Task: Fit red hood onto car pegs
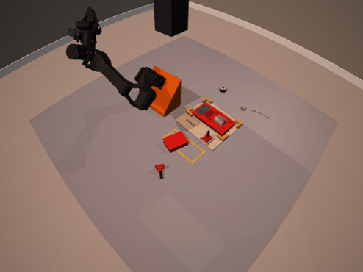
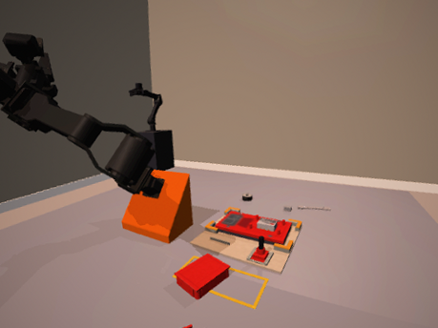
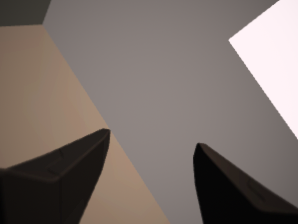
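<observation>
The hand [image 3: 150,160] hangs half-open and empty above the orange wedge [image 1: 167,93]. The red hood [image 1: 175,141] lies roof-up on the tabletop, at 7 o'clock of the chassis [image 1: 215,117] in its jig, presumably staged for a top grasp

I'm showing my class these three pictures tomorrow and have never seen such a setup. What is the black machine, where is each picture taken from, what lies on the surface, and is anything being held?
The black machine is a jointed robot arm ending in a two-fingered gripper. One picture looks down from above, one from the side, and one from a camera at the wrist, showing the two dark fingers apart with nothing between them. On the surface lie a red hood partly inside a yellow outline, a red car chassis in its jig, an orange wedge, and a small red-headed tool. The arm is raised near the wedge, holding nothing.
</observation>
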Tool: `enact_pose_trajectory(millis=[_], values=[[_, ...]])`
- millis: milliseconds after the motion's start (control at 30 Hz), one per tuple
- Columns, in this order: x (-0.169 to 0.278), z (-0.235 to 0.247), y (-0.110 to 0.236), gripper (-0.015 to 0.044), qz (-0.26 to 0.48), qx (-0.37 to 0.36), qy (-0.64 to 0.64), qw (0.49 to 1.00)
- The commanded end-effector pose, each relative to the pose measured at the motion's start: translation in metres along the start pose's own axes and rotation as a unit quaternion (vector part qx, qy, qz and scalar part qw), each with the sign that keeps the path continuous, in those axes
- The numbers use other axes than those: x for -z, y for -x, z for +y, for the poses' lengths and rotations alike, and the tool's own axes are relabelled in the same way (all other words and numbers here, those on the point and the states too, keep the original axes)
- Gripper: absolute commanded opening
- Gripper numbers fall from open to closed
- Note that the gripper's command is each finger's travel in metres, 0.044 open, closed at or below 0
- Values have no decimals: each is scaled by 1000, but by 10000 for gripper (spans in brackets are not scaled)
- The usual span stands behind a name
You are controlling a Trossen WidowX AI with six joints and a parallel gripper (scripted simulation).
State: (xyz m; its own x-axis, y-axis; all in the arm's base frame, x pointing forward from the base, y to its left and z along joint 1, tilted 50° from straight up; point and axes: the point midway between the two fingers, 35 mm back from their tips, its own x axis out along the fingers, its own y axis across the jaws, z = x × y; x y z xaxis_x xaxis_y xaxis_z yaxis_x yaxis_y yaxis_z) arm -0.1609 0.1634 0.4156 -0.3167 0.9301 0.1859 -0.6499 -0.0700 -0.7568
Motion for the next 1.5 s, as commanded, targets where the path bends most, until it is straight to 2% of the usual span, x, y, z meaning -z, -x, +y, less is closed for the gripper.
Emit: enact_pose_trajectory(millis=[0, 233, 267, 367, 533, 767, 933, 1100, 1467], values=[[1, 0, -1, 247, 3, 1, 2, 1000], [52, 0, -35, 431, 120, 32, 84, 989], [62, -1, -40, 440, 140, 36, 95, 985], [86, -5, -51, 440, 179, 44, 109, 977], [143, -18, -64, 440, 291, 51, 167, 941], [230, -45, -57, 440, 452, 43, 222, 863], [291, -68, -32, 440, 563, 27, 237, 791], [346, -90, 9, 440, 666, 4, 232, 709], [429, -119, 146, 440, 845, -62, 147, 511]])
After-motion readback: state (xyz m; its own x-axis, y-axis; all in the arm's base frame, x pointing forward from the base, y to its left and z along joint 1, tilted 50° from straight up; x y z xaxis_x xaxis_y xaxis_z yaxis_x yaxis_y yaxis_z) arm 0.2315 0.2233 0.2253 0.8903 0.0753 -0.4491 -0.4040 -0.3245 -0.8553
